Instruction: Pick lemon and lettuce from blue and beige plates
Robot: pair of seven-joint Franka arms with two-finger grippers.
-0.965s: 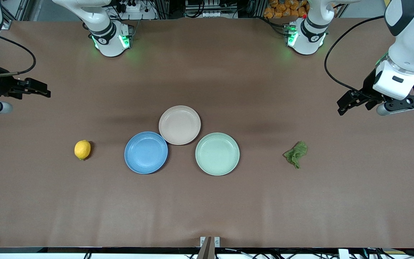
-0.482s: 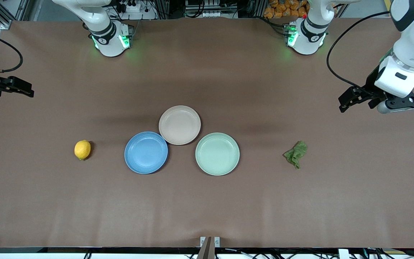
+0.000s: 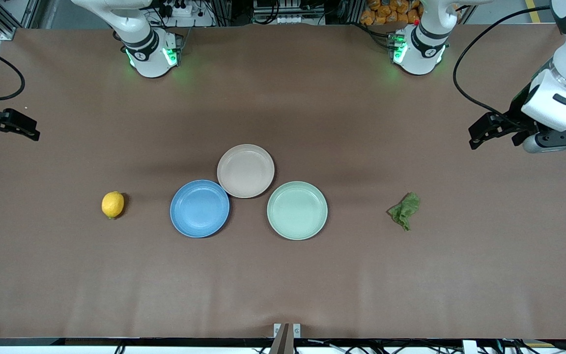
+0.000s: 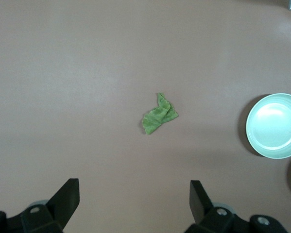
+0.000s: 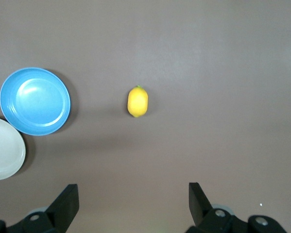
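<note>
Lemon [image 3: 112,204] on bare table toward right arm's end, lettuce [image 3: 404,210] toward left arm's; plates empty. Both grippers, left [image 4: 134,204] and right [image 5: 133,206], wide open, empty. Lemon firm, rolls: grip midsection. Lettuce limp, light: pinch bunched middle.

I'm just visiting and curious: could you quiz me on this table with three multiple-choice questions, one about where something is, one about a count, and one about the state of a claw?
1. Where does the lemon lie?
A. On the blue plate
B. On the bare table beside the blue plate, toward the right arm's end
C. In a claw

2. How many plates are there?
A. Two
B. Three
C. Four

3. How is the left claw?
A. Open and empty
B. Shut on the lettuce
C. Shut on a plate

Answers:
1 B: the lemon rests on the table, apart from every plate.
2 B: blue, beige plate and green plate.
3 A: its fingers stand wide apart, with the lettuce lying on the table.
</note>
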